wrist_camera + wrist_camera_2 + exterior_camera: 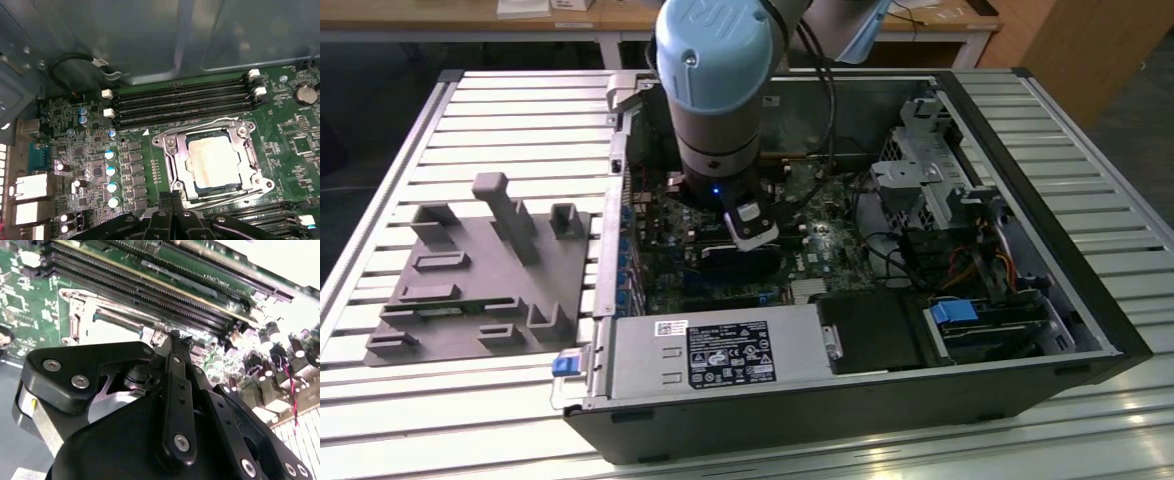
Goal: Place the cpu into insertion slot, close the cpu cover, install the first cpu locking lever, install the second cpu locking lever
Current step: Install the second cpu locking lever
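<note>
1. A grey slatted metal workbench [494, 110] fills most of the exterior view. Pale wooden desks [560, 25] stand along the top edge of the frame, and a wooden panel [1094, 50] sits at the upper right.
2. At centre frame an open black computer case [1067, 260] lies on its side on the bench. A grey moulded fixture tray [467, 275] lies at the left of the frame, apart from the case.
3. The blue-and-grey robot arm [714, 80] reaches down from the top centre into the case. Its black gripper [172, 197] hangs just above the green motherboard [145, 135], with its fingertips pressed together and nothing between them.
4. In the first wrist view, right of centre, the silvery-grey square cpu [215, 160] sits in the insertion slot [197, 182]. The thin silver cpu cover [172, 155] lies flat around it.
5. Long black memory slots [185, 102] run just above the socket.
</note>
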You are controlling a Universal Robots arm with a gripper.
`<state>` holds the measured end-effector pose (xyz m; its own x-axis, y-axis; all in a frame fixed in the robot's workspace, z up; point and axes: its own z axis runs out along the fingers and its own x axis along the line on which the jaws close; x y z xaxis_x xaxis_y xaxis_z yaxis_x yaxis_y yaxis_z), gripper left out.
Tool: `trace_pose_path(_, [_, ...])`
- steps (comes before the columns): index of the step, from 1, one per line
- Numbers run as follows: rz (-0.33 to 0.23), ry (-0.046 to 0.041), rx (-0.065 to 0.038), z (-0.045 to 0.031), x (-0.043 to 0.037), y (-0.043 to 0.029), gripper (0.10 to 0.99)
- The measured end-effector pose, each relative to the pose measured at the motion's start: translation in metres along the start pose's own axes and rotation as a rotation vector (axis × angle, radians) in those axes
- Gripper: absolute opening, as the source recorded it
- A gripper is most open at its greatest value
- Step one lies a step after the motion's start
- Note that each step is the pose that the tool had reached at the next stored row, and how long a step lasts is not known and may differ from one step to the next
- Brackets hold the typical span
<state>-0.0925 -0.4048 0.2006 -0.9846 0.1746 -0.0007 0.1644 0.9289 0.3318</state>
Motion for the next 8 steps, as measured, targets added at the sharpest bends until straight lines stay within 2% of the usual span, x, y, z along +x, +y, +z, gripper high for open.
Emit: trace_pose_path(8, [0.000, 0.0000, 0.000, -0.0233, -0.0001, 0.0082, 0.102])
